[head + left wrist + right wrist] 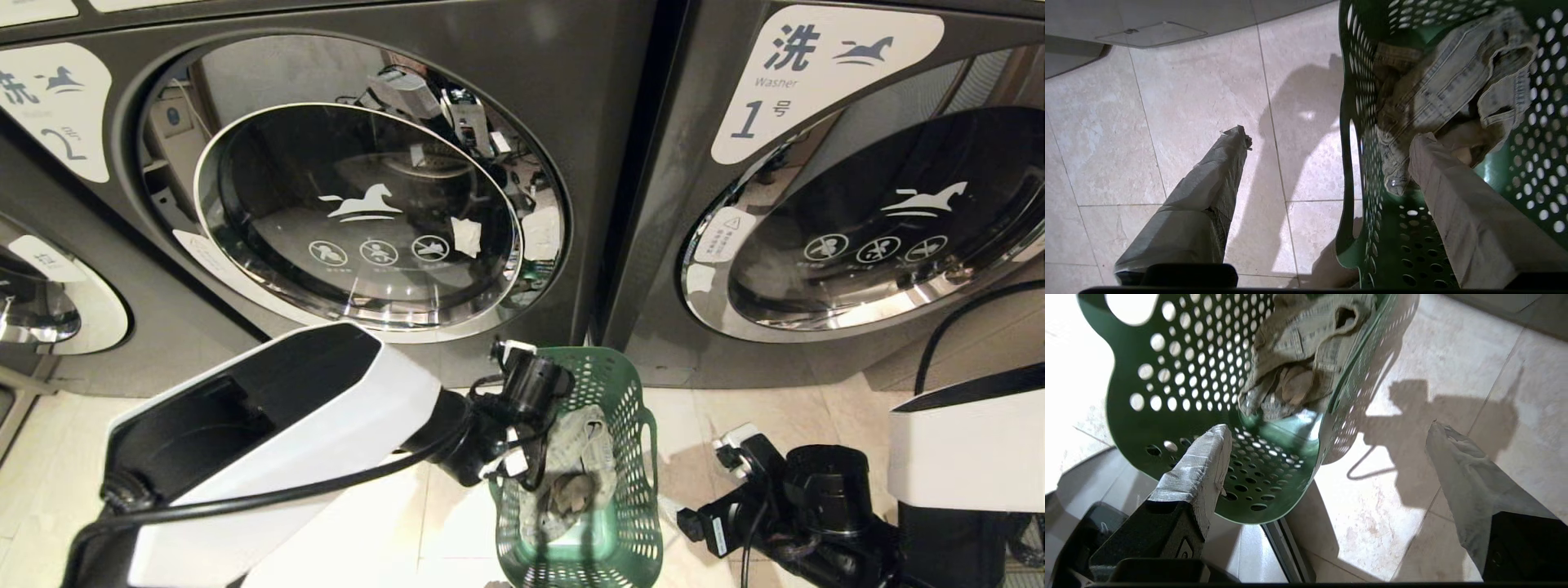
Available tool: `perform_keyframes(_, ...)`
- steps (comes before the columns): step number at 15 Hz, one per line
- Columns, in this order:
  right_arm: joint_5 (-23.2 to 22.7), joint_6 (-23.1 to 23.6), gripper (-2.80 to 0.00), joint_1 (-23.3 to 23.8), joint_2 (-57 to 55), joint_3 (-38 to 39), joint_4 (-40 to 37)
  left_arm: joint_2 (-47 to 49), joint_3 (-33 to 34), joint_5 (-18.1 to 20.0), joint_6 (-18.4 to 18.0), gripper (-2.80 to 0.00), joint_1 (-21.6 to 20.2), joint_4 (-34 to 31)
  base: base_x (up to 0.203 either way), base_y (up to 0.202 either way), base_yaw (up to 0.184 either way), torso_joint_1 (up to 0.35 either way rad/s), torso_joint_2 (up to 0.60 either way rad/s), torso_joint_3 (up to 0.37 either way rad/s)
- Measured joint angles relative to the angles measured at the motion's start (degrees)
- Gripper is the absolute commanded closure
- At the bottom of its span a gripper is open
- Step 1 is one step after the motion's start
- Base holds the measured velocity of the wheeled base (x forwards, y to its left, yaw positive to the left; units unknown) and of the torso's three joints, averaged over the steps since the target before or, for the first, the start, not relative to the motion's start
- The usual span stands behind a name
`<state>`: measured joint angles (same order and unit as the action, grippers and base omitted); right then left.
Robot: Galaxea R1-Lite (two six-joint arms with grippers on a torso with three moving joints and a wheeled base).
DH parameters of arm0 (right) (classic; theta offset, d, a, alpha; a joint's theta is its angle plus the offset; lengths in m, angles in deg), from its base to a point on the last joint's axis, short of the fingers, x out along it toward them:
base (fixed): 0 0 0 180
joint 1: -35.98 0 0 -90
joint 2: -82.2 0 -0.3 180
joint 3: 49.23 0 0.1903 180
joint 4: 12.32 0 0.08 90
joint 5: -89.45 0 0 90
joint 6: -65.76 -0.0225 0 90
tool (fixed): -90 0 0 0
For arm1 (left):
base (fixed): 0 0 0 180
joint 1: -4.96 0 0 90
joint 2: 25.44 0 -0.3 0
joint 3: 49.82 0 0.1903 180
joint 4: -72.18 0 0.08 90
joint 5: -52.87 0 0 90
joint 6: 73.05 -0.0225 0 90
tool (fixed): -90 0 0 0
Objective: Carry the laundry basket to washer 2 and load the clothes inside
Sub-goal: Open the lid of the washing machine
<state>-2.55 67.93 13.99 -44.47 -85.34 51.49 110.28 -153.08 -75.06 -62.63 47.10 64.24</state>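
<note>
Below washer 2's [359, 204] closed chrome-rimmed glass door, we have the dark green perforated plastic laundry basket [629, 392] on the floor; our left gripper [1327, 134], jaws spread, straddles its wall beside the crumpled grey-beige clothes [1449, 81], our right gripper [1327, 428] gapes alongside

Both end effectors [1331, 139] [1327, 433] agape, lowered

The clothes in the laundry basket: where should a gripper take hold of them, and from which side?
Probably from straight above, through the open top of the laundry basket, since its tall perforated walls block any sideways approach. Grip the raised crumpled fold at the top of the clothes. The left gripper, open, straddles the near wall, with one finger already inside beside the bundle, so it seems better placed.
</note>
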Motion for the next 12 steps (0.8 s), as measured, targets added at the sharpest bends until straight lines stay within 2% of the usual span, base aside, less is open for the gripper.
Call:
perform_keyframes(6,0.1,0.6,-2.8,0.0,15.4,3.1,0.0,-14.2,5.7,0.9,-0.1,-2.8,-0.3,-0.1,0.0,0.0,0.0,0.0,0.0,0.0)
perform_keyframes(12,0.2,1.8,-2.8,0.0,31.1,5.4,-0.1,-34.0,18.9,6.7,0.0,-2.8,-2.0,0.3,0.0,0.0,0.0,0.0,0.0,0.0)
